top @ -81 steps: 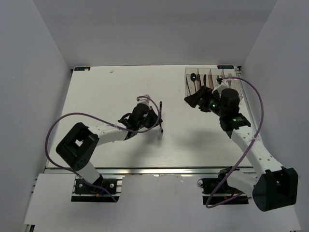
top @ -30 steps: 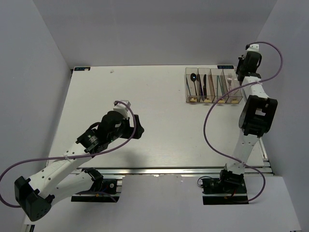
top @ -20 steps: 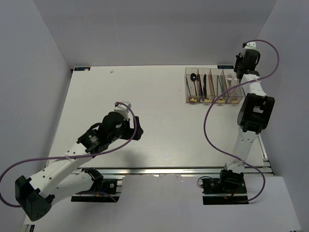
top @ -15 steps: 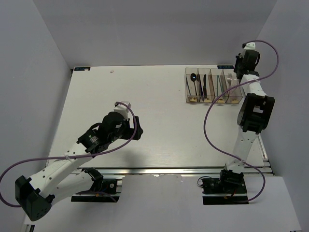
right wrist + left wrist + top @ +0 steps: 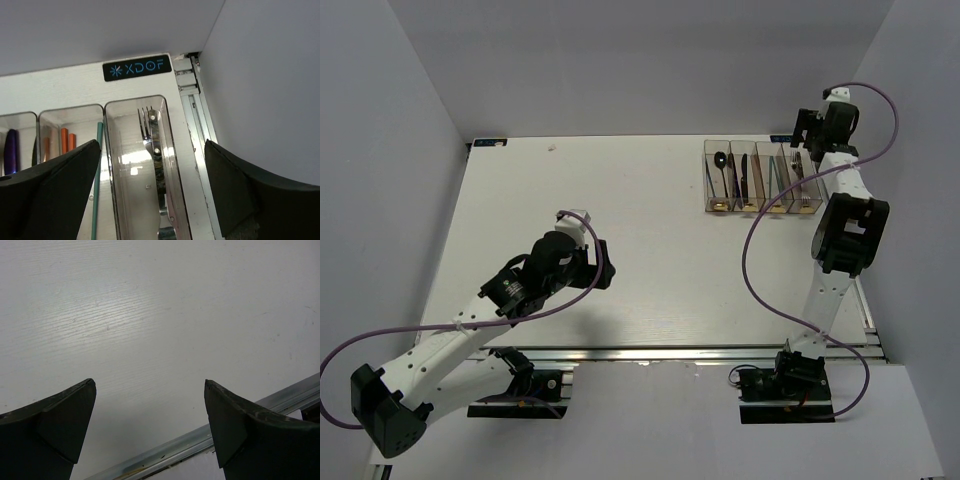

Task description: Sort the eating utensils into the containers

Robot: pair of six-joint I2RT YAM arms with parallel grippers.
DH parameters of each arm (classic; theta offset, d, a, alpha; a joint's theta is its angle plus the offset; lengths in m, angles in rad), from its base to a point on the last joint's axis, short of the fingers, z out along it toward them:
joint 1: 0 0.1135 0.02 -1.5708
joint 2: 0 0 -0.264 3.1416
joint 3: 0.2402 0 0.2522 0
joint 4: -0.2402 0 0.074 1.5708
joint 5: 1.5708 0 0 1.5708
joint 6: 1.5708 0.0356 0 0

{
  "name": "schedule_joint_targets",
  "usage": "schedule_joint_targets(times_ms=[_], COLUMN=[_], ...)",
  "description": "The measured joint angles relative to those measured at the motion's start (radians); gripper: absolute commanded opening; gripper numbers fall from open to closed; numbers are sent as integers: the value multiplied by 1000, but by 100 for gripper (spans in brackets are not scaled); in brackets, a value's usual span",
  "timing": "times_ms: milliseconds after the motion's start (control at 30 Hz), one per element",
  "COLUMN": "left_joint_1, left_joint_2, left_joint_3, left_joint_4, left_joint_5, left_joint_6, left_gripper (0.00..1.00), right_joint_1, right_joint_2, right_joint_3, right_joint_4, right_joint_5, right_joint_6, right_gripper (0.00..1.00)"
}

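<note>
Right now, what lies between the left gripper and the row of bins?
Nothing: in the top view, only bare white table runs from the left gripper to the bins.

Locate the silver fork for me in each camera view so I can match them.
Top external: silver fork in the rightmost bin, far right corner of the table.
Left wrist: not in view.
Right wrist: centre of frame, lying in that bin.
Shared landmark: XDOF label just beyond the bins.
</note>
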Motion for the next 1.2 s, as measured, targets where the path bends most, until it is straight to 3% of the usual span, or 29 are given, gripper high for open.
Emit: schedule_joint_targets(times_ms=[200,333,567,733,967,1200], left_joint_1=[7,70,315,377,378,378], left_joint_2=[-13,21,172,161,-71,-250], left_joint_3=[0,19,227,357,169,66], left_joint_4=[-8,-41,-113,-97,-40,-26], left_joint_5=[-56,-178,-385,-528,-570,-572], left_joint_6=[-6,-36,-65,-42,5,10], left_gripper=[98,98,98,98,98,98], right_joint_1=[0,16,185,335,332,332], right_joint_2=[-2,-89,-652,-1064,-1431,-1547], right_joint_3=[98,85,-280,-492,-759,-893], right_joint_4=[-66,-151,-253,-307,-462,-561], right_joint_5=[3,13,79,73,4,-62], right_joint_6=[60,133,209,236,261,243], right_gripper=[89,89,89,89,89,89])
